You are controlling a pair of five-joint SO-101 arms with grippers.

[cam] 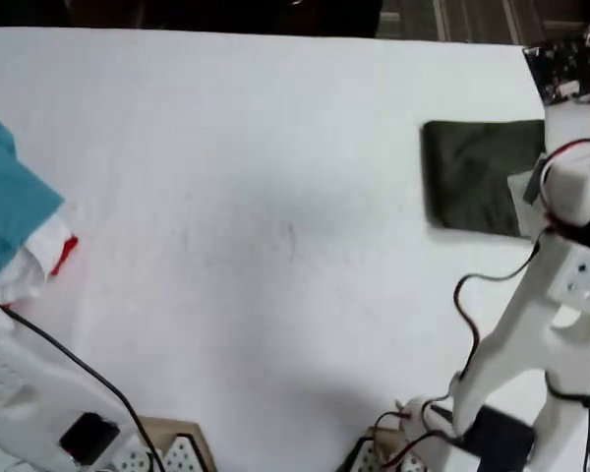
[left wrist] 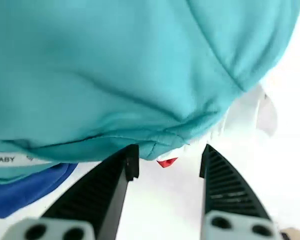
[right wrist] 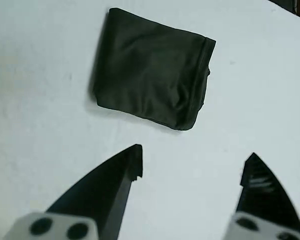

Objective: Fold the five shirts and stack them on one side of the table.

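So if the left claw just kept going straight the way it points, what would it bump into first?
Most likely the hem of the teal shirt, right ahead of the open left gripper. White fabric peeks out beside it; how near the hem is, is hard to judge.

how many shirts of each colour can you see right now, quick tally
dark green shirt: 1 (folded)
teal shirt: 1
blue shirt: 1
white shirt: 1, with a red bit that may be part of it or a separate item
total: 4 clearly visible
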